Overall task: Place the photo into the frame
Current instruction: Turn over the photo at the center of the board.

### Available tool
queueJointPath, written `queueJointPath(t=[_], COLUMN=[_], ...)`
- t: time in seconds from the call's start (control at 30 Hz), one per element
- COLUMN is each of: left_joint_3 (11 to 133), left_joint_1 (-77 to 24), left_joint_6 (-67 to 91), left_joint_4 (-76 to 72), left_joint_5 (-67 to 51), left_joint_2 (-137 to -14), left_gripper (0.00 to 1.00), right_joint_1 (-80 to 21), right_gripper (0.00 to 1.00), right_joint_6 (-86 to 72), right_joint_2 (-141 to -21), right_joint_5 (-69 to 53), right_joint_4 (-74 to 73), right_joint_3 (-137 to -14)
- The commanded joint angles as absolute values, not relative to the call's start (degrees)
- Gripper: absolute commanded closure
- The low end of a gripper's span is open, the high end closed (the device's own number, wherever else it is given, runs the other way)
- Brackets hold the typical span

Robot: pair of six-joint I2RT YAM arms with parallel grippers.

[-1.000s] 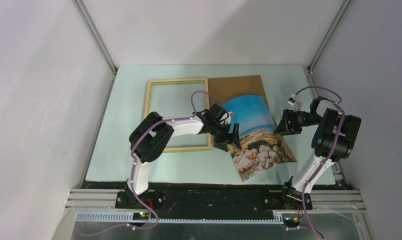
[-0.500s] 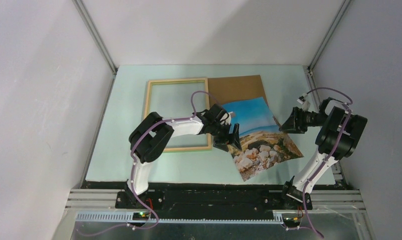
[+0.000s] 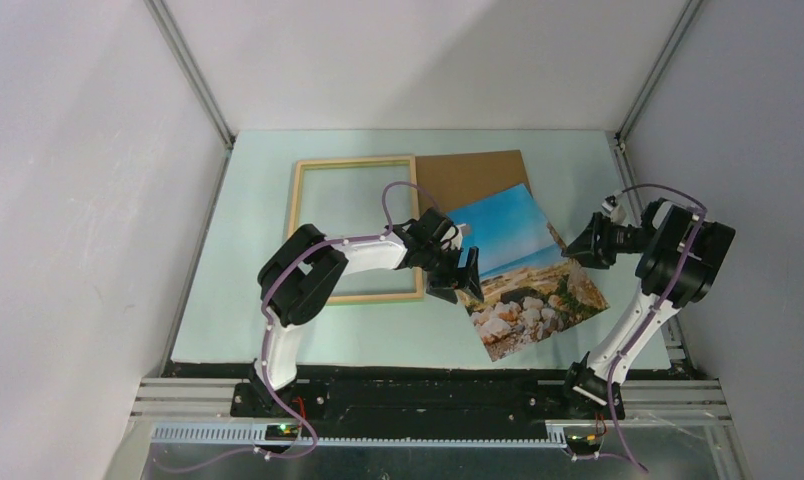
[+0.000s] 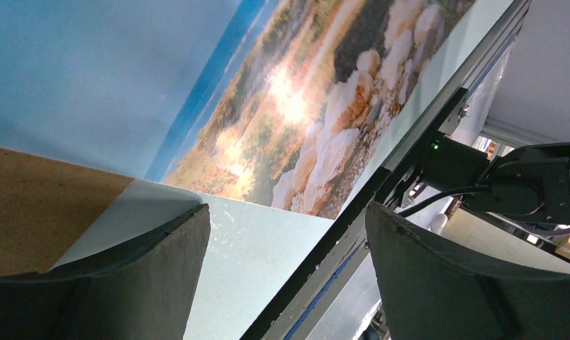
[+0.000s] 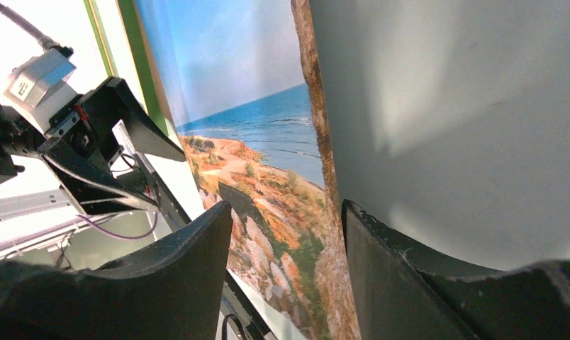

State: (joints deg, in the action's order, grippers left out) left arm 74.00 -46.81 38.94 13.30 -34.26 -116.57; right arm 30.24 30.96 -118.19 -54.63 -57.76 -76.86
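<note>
Wooden frame [image 3: 356, 161] lies flat, just left of centre on the worktop [image 3: 248, 300]. Left tool [image 3: 466, 275] gapes wide, empty, at the photo [image 3: 523, 270]'s left edge. The photo bows up, overlapping the brown backing board [image 3: 473, 178]. It looks light, floppy and slick, so pinch an edge. Right tool [image 3: 583, 247], parted and empty, sits at its right edge.

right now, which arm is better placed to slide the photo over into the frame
Left, probably. Its end effector is open at the edge of the photo nearest the frame. The right end effector sits at the photo's far edge, away from the frame.
</note>
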Motion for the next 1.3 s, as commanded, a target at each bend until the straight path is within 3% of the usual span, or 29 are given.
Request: queueJointPath(t=[0.0,1.0,1.13,1.27], left_joint_3=[73.06,75.64,75.92,76.35], left_joint_1=[-47.21,-45.85,-45.58,-45.04], left_joint_6=[35.46,34.07,33.7,33.24], left_joint_4=[14.31,14.91,15.08,15.25], left_joint_5=[-28.19,-28.81,-28.65,-28.73], left_joint_2=[-118.03,-118.88,-118.54,-118.12], left_gripper=[0.12,0.12,0.12,0.13], right_joint_1=[31.21,26.85,25.13,23.47], right_gripper=[0.39,0.45,0.48,0.57], right_joint_6=[25.51,35.7,35.12,34.77], right_joint_2=[-121.22,-123.09,-121.78,-120.21], right_joint_5=[-54.85,-59.22,-59.26,-59.02], right_joint_4=[-56.35,-66.95,-66.74,-66.77], right_joint_3=[-79.94,-80.75,-80.39,-80.08])
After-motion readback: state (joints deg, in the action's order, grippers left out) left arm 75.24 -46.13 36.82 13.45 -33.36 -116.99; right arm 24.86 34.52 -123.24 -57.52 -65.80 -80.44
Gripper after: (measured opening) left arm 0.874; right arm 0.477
